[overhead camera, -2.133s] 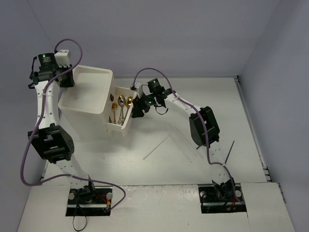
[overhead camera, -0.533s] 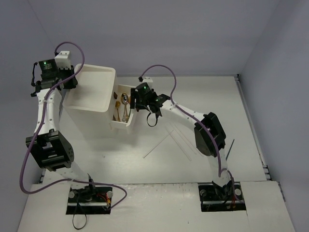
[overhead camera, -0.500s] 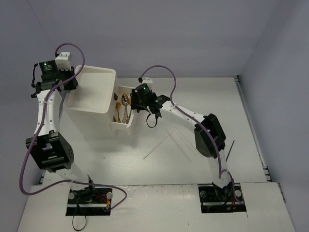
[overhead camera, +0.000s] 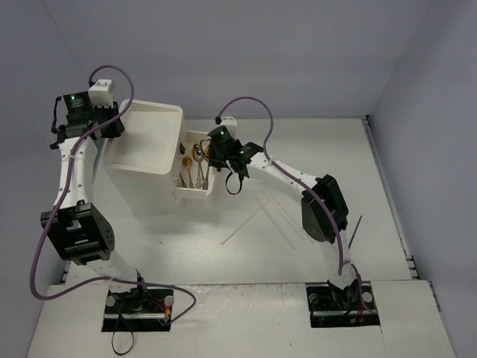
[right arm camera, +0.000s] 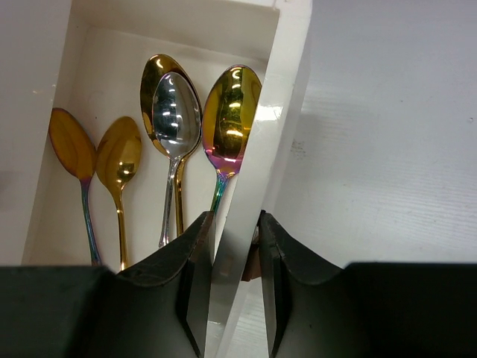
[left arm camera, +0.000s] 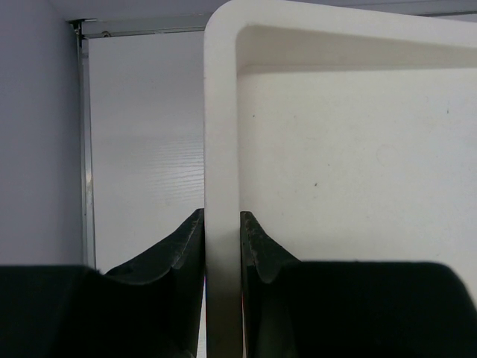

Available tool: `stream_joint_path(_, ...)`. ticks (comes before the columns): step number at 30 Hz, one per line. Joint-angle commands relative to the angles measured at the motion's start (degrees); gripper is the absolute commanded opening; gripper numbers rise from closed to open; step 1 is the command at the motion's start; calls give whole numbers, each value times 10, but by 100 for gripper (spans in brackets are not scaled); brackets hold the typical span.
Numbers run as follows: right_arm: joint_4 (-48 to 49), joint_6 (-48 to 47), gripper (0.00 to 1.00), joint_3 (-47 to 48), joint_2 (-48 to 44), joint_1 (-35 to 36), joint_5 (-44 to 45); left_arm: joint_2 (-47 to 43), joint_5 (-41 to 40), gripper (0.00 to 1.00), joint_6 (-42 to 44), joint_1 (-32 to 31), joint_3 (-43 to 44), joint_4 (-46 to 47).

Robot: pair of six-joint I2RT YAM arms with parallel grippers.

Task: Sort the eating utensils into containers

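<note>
Spoons (right arm camera: 177, 112) fill the right wrist view: glossy gold, copper and one silver bowl, lying in the smooth white plastic drawer (right arm camera: 276, 119). The right gripper (right arm camera: 232, 224) clasps the drawer's thin side wall between dark fingers (right arm camera: 197, 276). The left wrist view shows the cabinet (left arm camera: 220, 112), its rounded matte rim pinched by the left gripper (left arm camera: 222, 224). The overhead view shows the worktop (overhead camera: 313, 149): cabinet at its far-left corner, thin clear chopsticks (overhead camera: 242, 227) mid-worktop, and a dark chopstick (overhead camera: 355, 231) near the right edge.
</note>
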Motion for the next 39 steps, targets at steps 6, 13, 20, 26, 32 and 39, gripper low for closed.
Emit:
stream_joint_path(6,-5,-28,0,18,-36,-17,31,-13,48,0,-23,-19,-9,-60)
stream_joint_path(13,-4,-38,0,1,-49,-35,31,-14,43,0,-22,-19,-10,-60)
stream_joint_path(20,-5,-53,0,20,-53,-47,23,-12,46,0,-24,-19,-9,-60)
stream_joint_path(26,-3,-9,0,38,-33,-31,-14,-12,39,0,-40,-32,-8,-57)
stream_joint_path(32,-3,12,0,85,-9,-2,-16,-12,32,0,-61,-56,-12,-58)
stream_joint_path(39,-3,20,0,132,14,8,-22,-23,59,0,-79,-59,-29,-40)
